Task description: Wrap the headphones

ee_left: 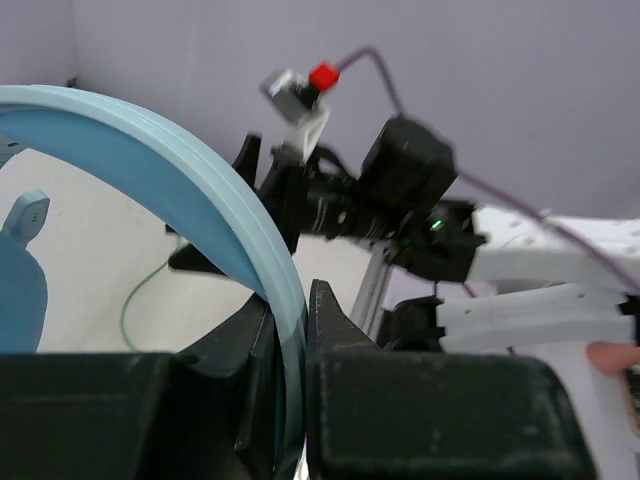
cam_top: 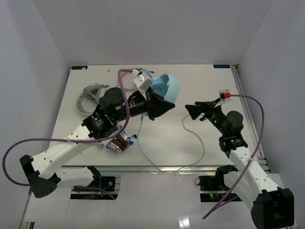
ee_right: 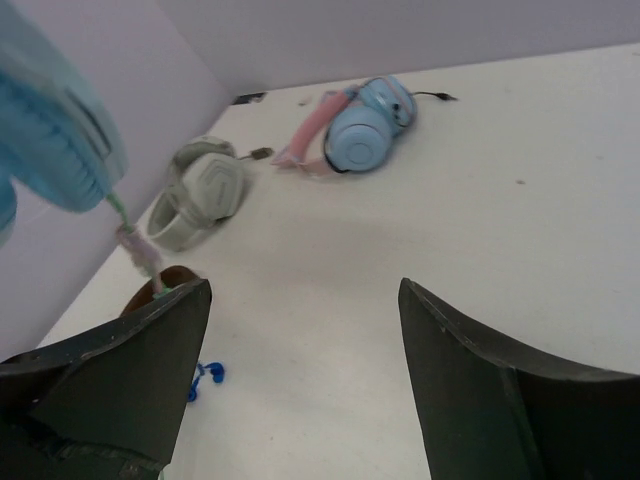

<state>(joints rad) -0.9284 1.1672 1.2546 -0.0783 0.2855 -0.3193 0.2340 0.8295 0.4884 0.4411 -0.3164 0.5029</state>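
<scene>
L gripper (ee_left: 292, 306) is pinching the headphones (cam_top: 167, 88) by the band to hold them up; R gripper (cam_top: 189, 111) is gaping beside them, prob. to take them over.

Nothing written can be read in any of the views: no word, brand, number or sign. The only candidates are two small marks on the far edge of the table (cam_top: 200, 86), a dark strip (cam_top: 79, 67) beyond and to the left of the left gripper (cam_top: 162, 102) and a bluish strip (cam_top: 221, 66) beyond the right gripper (cam_top: 187, 112). Both are too small to make out.
</scene>
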